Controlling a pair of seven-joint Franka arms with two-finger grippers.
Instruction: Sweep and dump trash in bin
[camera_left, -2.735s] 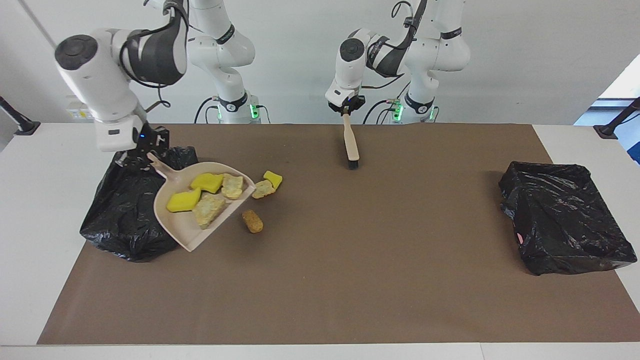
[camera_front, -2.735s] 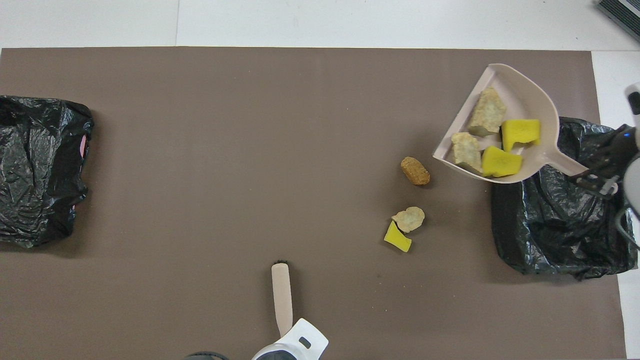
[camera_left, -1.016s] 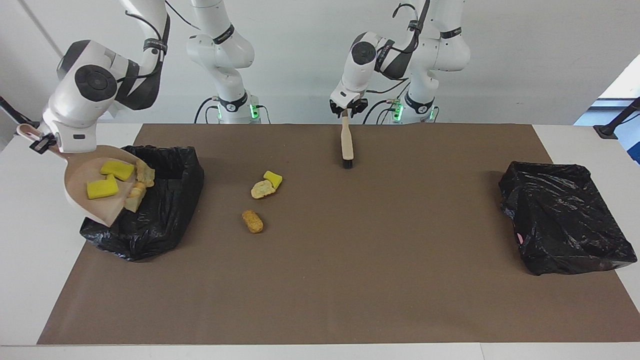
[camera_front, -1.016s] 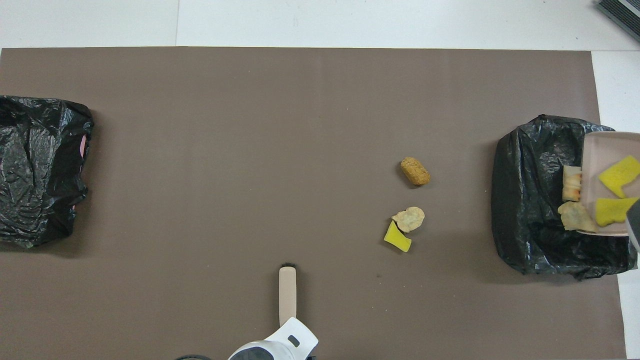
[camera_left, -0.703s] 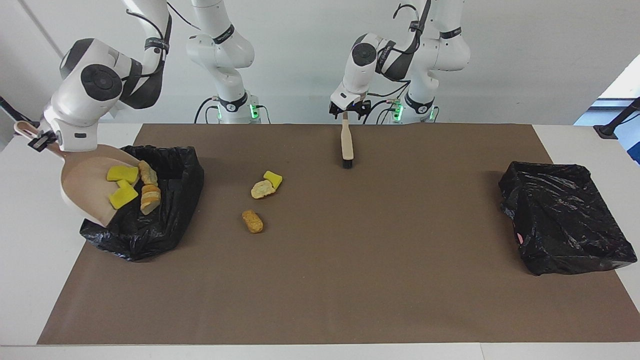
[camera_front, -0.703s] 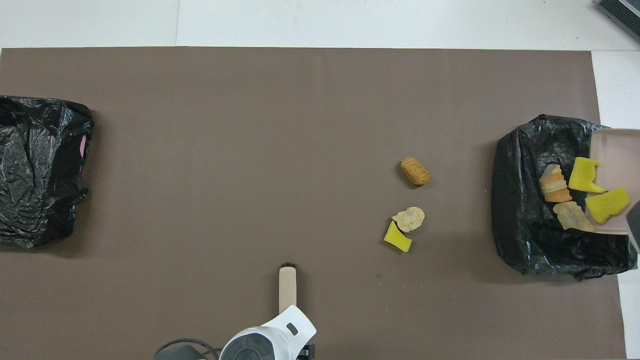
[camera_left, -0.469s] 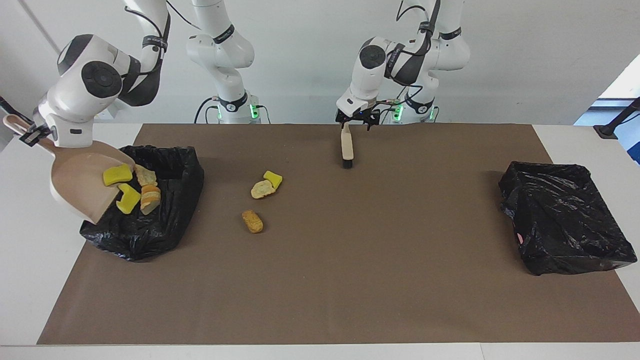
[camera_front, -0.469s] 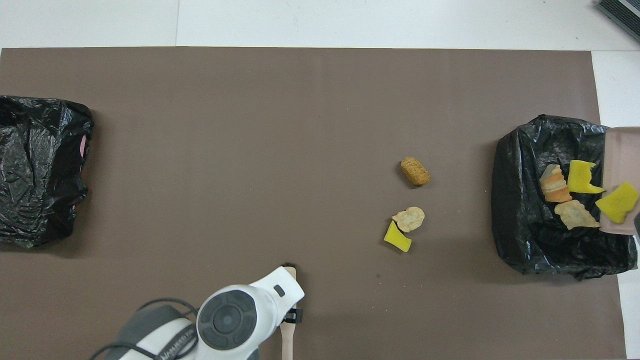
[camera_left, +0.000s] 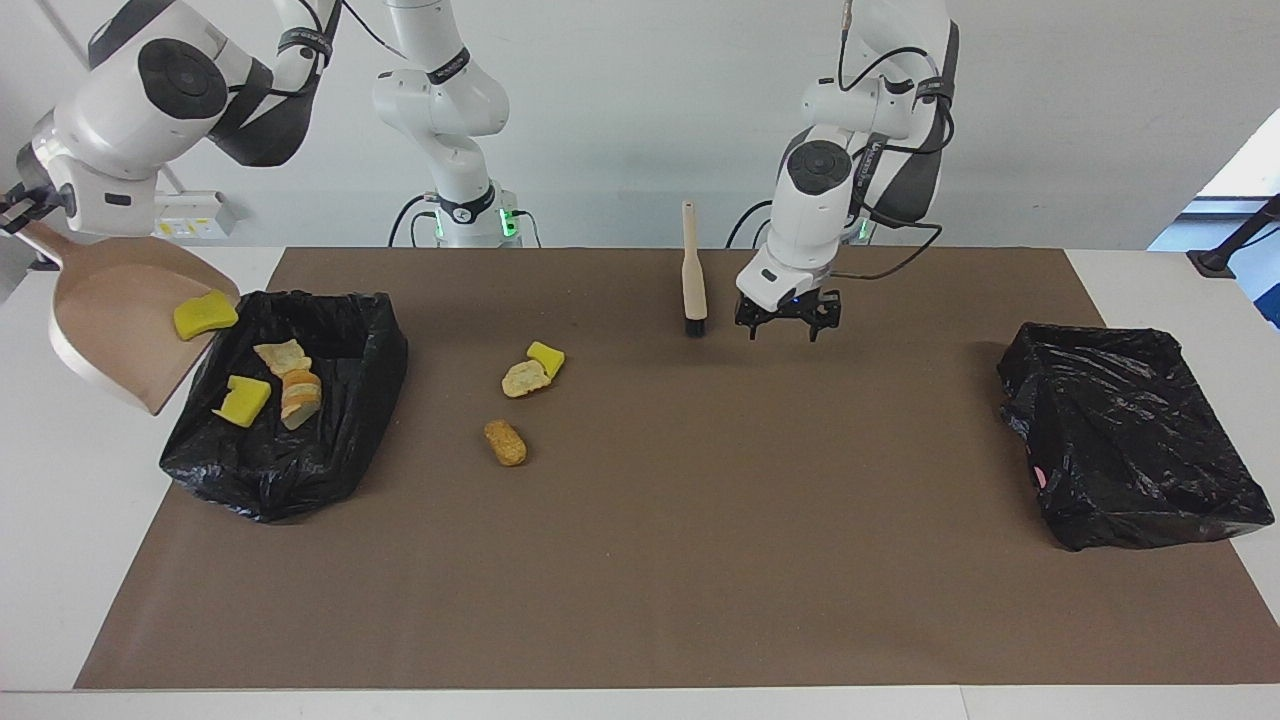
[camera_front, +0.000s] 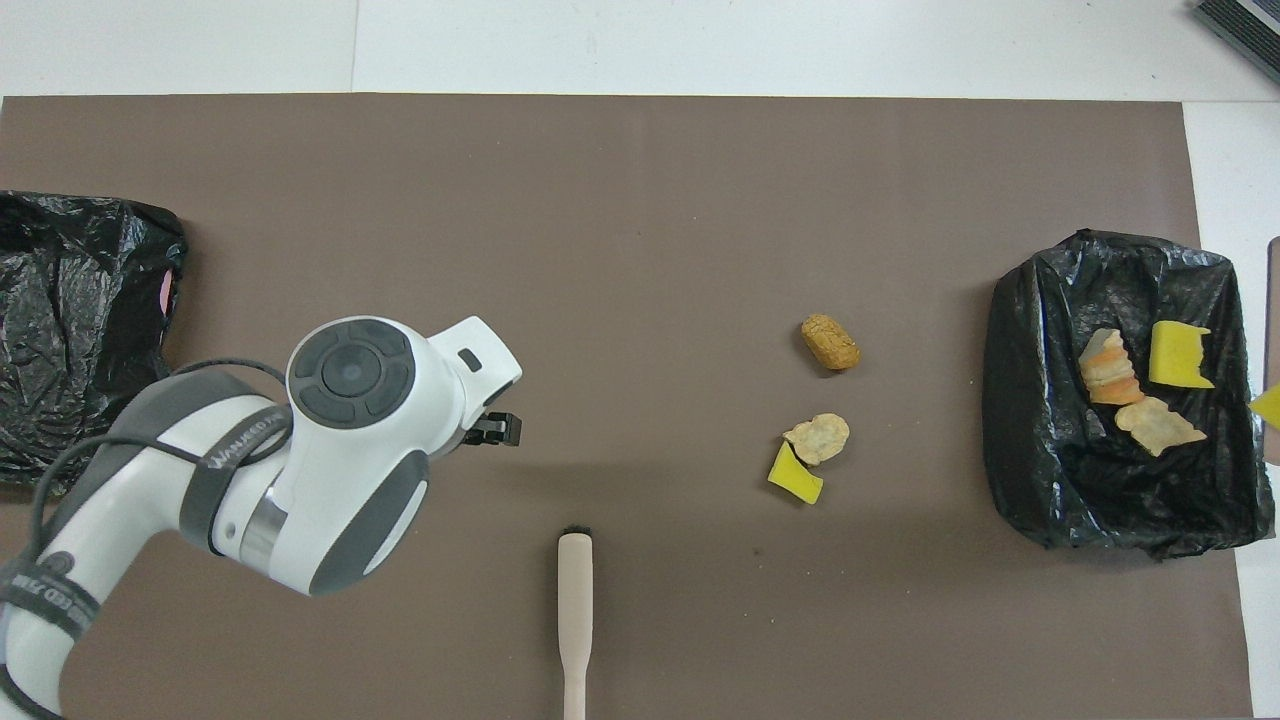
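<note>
Mat (camera_left: 700, 520): plain dull brown. Table (camera_left: 60, 560) around it: white. Two bin bags (camera_left: 290, 450) (camera_left: 1130, 440): glossy black, the one at left arm's end with small pink spot. Dustpan (camera_left: 110, 320): beige. Brush (camera_left: 692, 270): beige handle, black bristles. Trash (camera_left: 525, 378): bright yellow chunks, pale tan lumps, one golden-brown piece; one lump in bag tan with orange crust. Arms: white shells, dark grey joints, black grippers, green lights at bases.

Bins (camera_left: 300, 440) lined with crinkled glossy black plastic film. Mat (camera_left: 700, 560) matt brown, paper-like. Dustpan (camera_left: 110, 320) and brush handle (camera_left: 691, 270) smooth beige plastic. Trash (camera_left: 524, 375): porous yellow sponge, rough bread-like lumps.
</note>
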